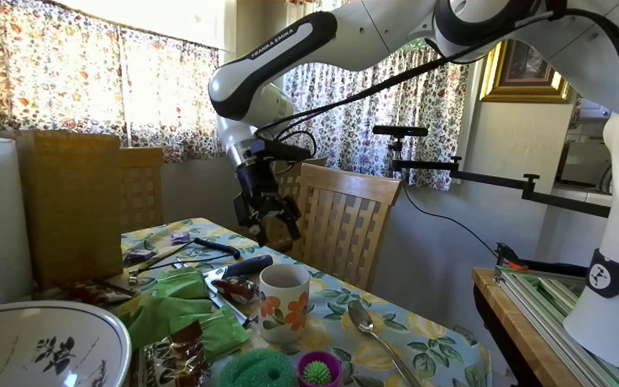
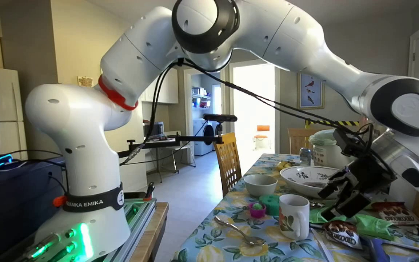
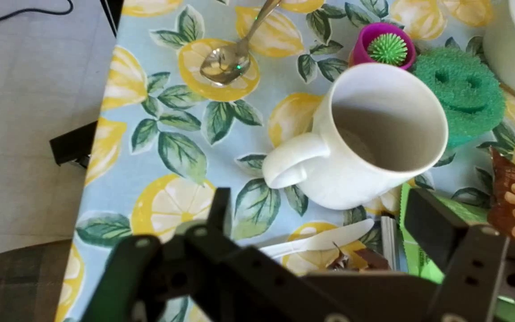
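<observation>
Far left in the wrist view is tiled floor [image 3: 20, 188], then the table edge [image 3: 88, 201] slants down. The lemon-print tablecloth [image 3: 266, 18] starts there, and a spoon [image 3: 221, 65] lies near the top, scoop end a fair bit in from the edge, handle cut off by the top border. Decent stretch of cloth between that edge and the mug [image 3: 342, 183], so there's room on the handle side. Mug's standing upright around the middle, handle aimed left. The gripper [image 3: 324, 213] sits low in the view with its two fingers spread wide apart; in both exterior views it hangs in the air, apart from the mug. Below the mug there's a white knife-shaped piece [image 3: 329, 240]. Right side is way tighter: a pink cup [image 3: 361, 50] holding a green spiky ball [image 3: 388, 49] is just past the rim, then a green smiley sponge [image 3: 467, 96] close by (can't tell if it touches the mug), a green wrapper [image 3: 411, 246] beside the finger on that side, a brown packet [image 3: 503, 183], and a white bowl [image 3: 505, 62] cut off by the right border.
</observation>
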`<state>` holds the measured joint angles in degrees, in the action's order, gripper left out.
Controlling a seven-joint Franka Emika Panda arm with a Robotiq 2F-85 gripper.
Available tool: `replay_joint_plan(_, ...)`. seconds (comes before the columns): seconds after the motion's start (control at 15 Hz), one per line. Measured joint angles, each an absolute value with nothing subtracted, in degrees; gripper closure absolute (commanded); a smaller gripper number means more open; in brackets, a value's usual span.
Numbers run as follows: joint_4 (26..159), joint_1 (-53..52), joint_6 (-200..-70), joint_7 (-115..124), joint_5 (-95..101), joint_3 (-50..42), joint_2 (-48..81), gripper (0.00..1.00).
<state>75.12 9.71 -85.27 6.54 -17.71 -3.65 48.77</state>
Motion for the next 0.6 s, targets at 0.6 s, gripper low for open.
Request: replay_joint_plan(0.6,77.68,9.71,-84.97,6.66,-17.59,-3.98,50.37,0.00)
